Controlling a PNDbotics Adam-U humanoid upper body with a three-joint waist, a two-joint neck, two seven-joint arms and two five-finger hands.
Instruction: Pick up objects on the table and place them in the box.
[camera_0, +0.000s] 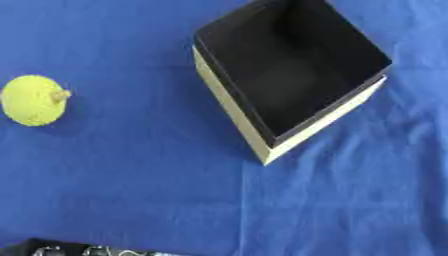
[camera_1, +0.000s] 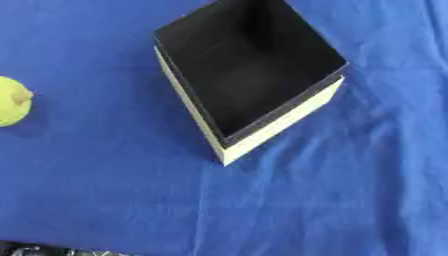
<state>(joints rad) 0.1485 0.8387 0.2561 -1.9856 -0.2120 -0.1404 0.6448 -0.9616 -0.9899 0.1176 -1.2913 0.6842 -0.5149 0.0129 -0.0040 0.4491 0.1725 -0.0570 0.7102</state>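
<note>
A round yellow-green fruit (camera_0: 33, 100) with a small brown stem lies on the blue cloth at the far left, its stem pointing right. An open box (camera_0: 289, 75) with a black inside and cream outer walls stands at the upper middle, turned corner-on toward me. Nothing shows inside the box. At the bottom left edge only a sliver of my left hand (camera_0: 66, 249) appears, black with silver parts, well below the fruit and apart from it. My right hand is outside both views.
A blue cloth (camera_0: 131, 190) covers the whole table, with soft creases to the right of and below the box. The box's near corner (camera_0: 267, 161) points toward the lower middle.
</note>
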